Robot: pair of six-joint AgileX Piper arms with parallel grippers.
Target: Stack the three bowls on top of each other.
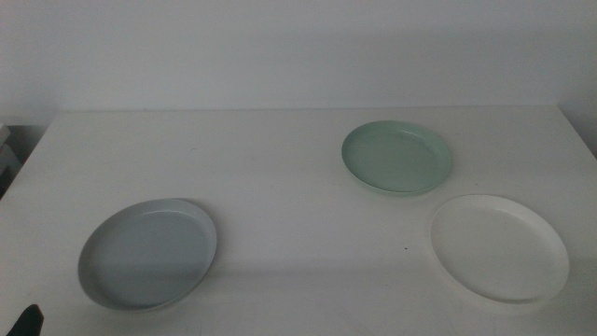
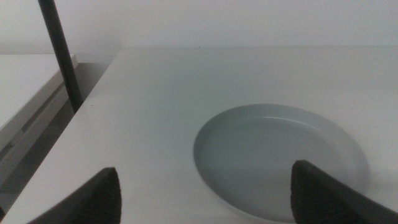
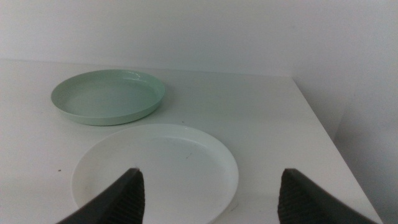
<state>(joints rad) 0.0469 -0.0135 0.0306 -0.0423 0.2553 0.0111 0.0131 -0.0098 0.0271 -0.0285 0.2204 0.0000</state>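
Lying apart on the white table (image 1: 280, 187), the three bowls have not yet been stacked: in the middle view the blue-grey bowl (image 1: 147, 253) sits at the lower left of the frame, the mint green bowl (image 1: 397, 157) right of centre in the upper half, and the white bowl (image 1: 499, 247) at the lower right, just below and to the right of the green one with a narrow strip of table between them. The left gripper (image 2: 205, 193) waits low in front of the blue-grey bowl, its jaws spread wide and holding nothing; only a dark tip of it shows at the bottom left corner of the middle view. The right gripper (image 3: 208, 196) likewise hangs with jaws wide and empty, facing the white bowl with the green one beyond it. Each arm seems placed to reach its nearest dish, so either pincer could plausibly begin by taking a rim.
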